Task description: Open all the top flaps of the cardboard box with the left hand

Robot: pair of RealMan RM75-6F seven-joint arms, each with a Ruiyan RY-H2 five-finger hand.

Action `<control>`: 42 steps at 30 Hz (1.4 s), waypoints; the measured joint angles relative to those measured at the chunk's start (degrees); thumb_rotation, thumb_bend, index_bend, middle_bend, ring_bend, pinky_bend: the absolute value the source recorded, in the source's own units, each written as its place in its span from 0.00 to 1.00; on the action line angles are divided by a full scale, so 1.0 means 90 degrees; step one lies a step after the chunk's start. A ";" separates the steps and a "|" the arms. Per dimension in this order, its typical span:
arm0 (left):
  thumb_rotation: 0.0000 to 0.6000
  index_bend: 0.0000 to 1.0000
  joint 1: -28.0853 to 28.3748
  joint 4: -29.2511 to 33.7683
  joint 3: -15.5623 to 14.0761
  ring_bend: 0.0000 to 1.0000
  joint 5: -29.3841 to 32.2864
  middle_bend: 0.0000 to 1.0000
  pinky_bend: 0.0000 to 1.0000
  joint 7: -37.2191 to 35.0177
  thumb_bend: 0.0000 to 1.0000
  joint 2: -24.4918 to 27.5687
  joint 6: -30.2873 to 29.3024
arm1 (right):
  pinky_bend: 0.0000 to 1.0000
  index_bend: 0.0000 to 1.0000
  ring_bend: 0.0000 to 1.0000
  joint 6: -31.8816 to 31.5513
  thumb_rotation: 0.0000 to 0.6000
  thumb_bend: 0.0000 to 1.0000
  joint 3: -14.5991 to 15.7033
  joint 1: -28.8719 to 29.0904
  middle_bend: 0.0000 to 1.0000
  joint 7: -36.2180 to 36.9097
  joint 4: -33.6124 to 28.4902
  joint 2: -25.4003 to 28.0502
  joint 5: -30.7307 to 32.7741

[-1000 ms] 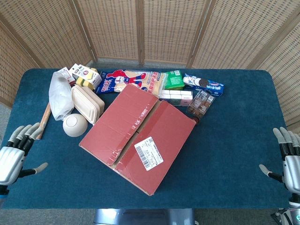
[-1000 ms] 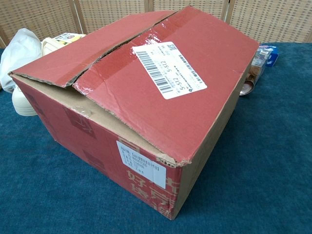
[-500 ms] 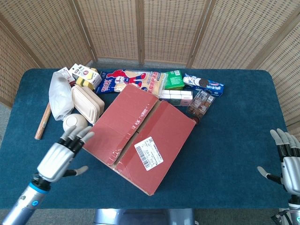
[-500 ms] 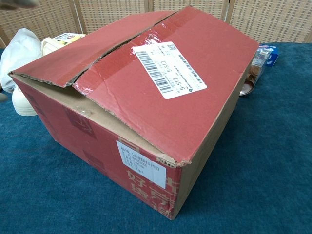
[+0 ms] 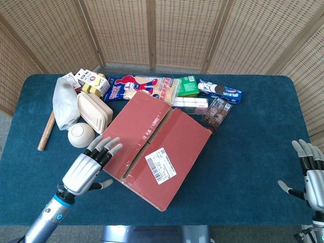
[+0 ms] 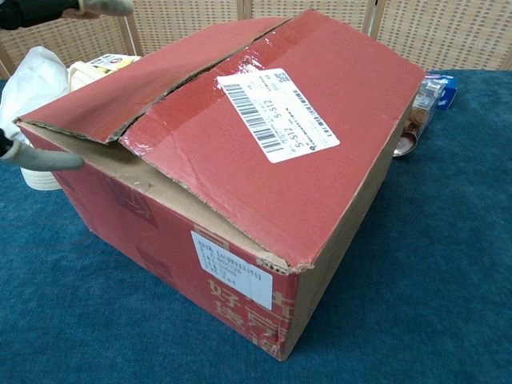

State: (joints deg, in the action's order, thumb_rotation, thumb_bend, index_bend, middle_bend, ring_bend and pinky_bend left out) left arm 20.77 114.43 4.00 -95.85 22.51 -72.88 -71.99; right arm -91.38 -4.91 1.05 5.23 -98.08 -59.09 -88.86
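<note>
Blue-covered bench (image 5: 253,131), wicker screens behind. Cardboard box (image 5: 152,147) sits mid-bench, top flaps closed. Left hand (image 5: 88,169) empty, fingers spread at the box's left corner. Right hand (image 5: 313,174) spread, empty, at the bench's right edge.

Snack packets (image 5: 144,87), white bag (image 5: 65,103), lidded container (image 5: 94,111) and round bowl (image 5: 81,135) on blue table (image 5: 253,147)

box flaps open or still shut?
Shut. Both top flaps of the cardboard box lie flat, meeting at the centre seam; the left hand hovers at its edge, fingers spread.
</note>
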 measured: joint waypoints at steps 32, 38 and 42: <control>1.00 0.00 0.0294 -0.0148 0.0430 0.00 0.0181 0.00 0.00 0.0388 0.44 -0.0064 -0.0484 | 0.00 0.00 0.00 -0.0088 1.00 0.00 0.0077 -0.0040 0.00 0.0124 -0.0062 0.0082 -0.0197; 1.00 0.00 0.0118 -0.0078 0.0493 0.00 0.0108 0.00 0.00 0.0089 0.44 0.0428 -0.0851 | 0.00 0.00 0.00 -0.0057 1.00 0.00 0.0107 -0.0032 0.00 0.0045 -0.0084 0.0067 -0.0232; 1.00 0.00 0.0012 -0.0094 0.0565 0.00 0.0148 0.00 0.00 -0.0234 0.44 0.0728 -0.1053 | 0.00 0.00 0.00 -0.0040 1.00 0.00 0.0112 -0.0027 0.00 0.0017 -0.0099 0.0060 -0.0222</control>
State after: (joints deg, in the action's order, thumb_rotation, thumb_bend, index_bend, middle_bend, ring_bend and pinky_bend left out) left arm 20.87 113.58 9.09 -94.52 20.40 -66.33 -81.46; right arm -91.74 -3.90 0.80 5.39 -98.97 -58.55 -90.86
